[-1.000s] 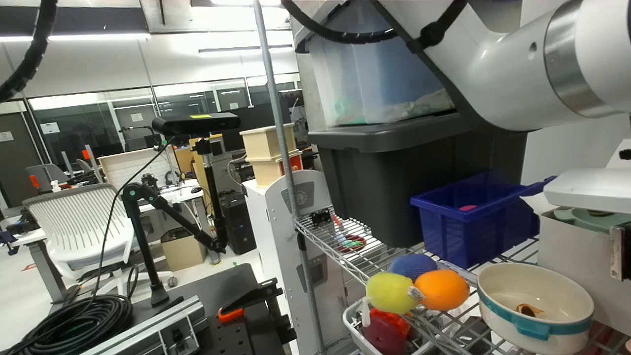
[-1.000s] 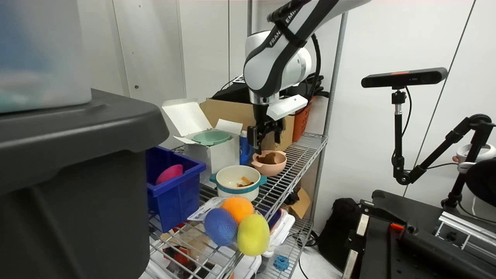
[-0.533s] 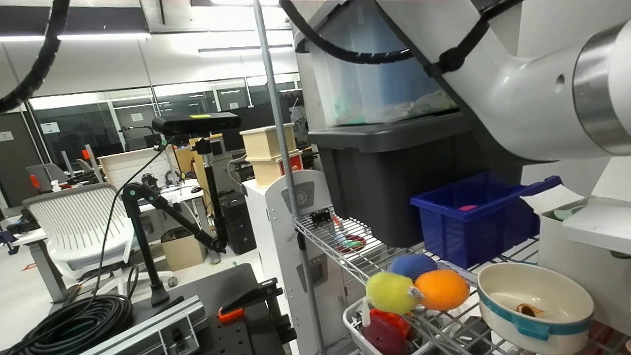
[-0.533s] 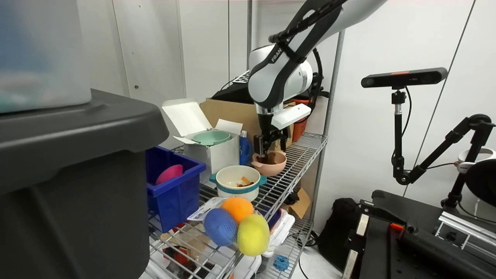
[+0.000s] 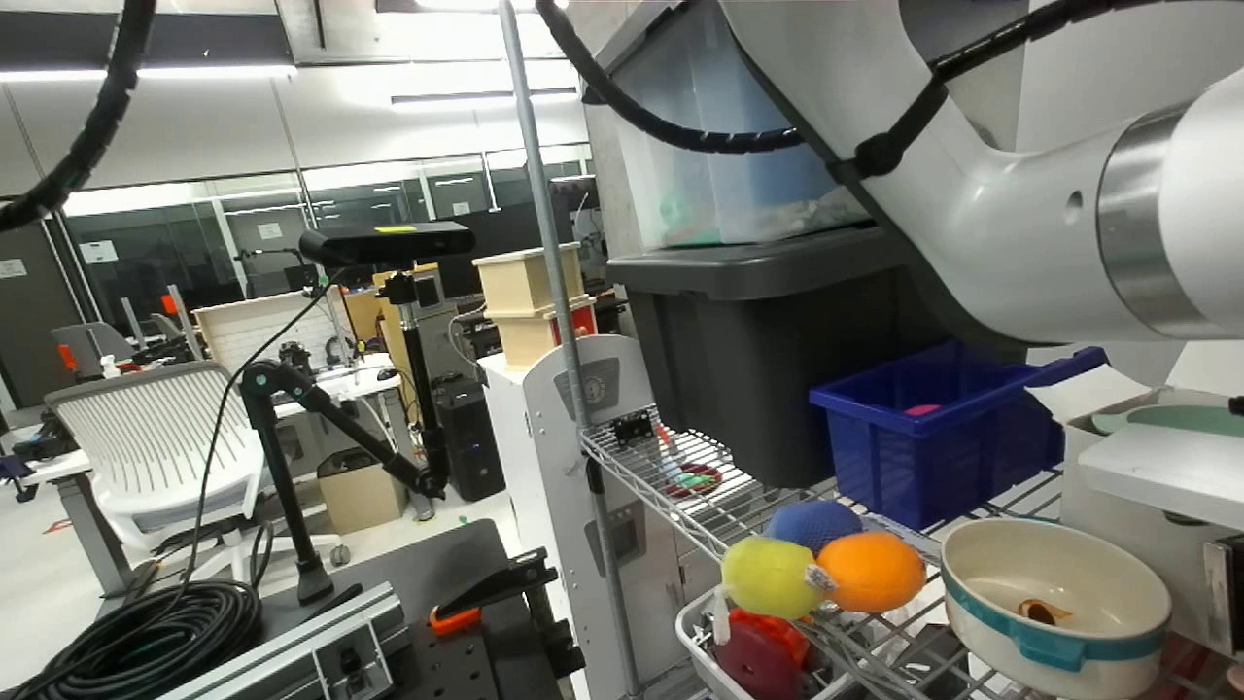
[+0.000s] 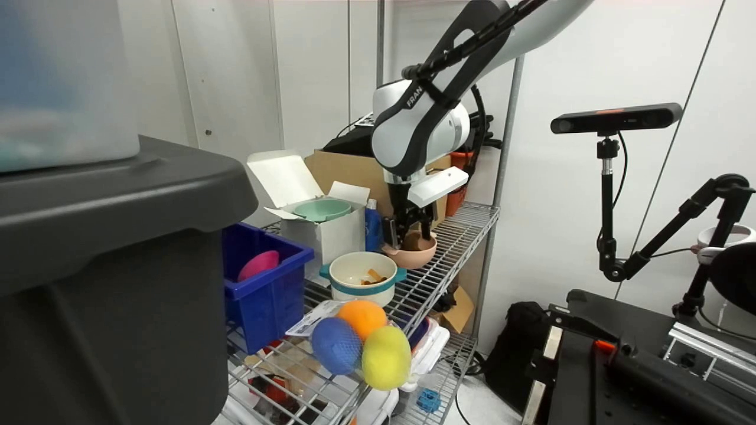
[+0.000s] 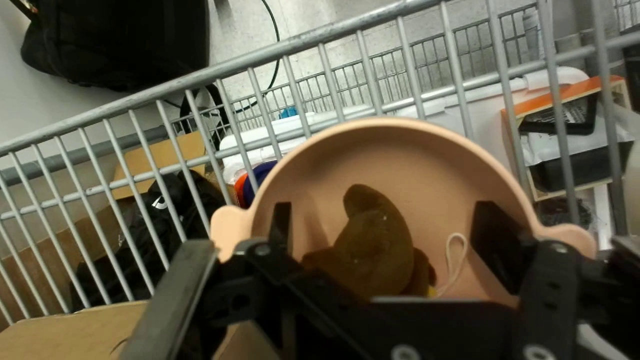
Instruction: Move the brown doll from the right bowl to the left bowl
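The brown doll [image 7: 375, 245] lies in the pink right bowl [image 7: 425, 160], with a thin white loop [image 7: 456, 255] beside it. In an exterior view, the pink bowl [image 6: 413, 258] stands on the wire shelf, and part of the brown doll [image 6: 418, 241] shows in it. My gripper [image 7: 385, 227] is open and points down into the bowl, one finger on each side of the doll, with gaps to it. Its body hides the doll's near part. The gripper [image 6: 408, 231] also shows in an exterior view. The cream left bowl [image 6: 363, 290] with a teal band is also in an exterior view [image 5: 1108, 564].
An orange-brown scrap [image 5: 1040, 611] lies in the left bowl. A blue basket [image 6: 266, 313], a white open box [image 6: 339, 239] and a blue bottle [image 6: 373, 229] stand near. Orange [image 6: 362, 319], yellow [image 6: 387, 357] and blue balls [image 6: 335, 345] sit in front. A cardboard box [image 6: 348, 174] stands behind.
My gripper has come down from above the pink bowl into it. In the last half second it has shifted slightly left in an exterior view. The bowls have not moved.
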`<state>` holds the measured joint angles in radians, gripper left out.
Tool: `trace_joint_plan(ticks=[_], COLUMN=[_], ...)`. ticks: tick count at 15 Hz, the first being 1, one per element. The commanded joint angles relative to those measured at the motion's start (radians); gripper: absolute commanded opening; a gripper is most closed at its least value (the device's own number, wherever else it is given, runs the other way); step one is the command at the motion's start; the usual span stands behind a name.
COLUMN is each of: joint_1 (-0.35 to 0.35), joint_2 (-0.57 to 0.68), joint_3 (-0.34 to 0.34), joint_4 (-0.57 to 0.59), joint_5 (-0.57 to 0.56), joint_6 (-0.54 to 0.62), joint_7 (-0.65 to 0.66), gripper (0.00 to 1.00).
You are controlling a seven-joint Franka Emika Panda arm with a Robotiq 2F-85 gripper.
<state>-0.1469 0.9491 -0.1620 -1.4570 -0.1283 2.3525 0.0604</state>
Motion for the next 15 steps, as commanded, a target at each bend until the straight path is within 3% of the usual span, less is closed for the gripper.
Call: trace_joint_plan(ticks=[1, 8, 10, 15], joint_1=[-0.002, -0.005, -0.001, 0.005], joint_2=[0.021, 0.011, -0.011, -0.097], joint_3=[0.001, -0.002, 0.000, 0.009], joint_4=[0.046, 0.043, 0.021, -0.060], joint_5=[0.017, 0.012, 0.010, 0.010], joint_6=[-0.021, -0.005, 0.002, 0.024], joint_7=[0.007, 0.009, 0.005, -0.009], gripper=[0.58, 0.05, 0.00, 0.01])
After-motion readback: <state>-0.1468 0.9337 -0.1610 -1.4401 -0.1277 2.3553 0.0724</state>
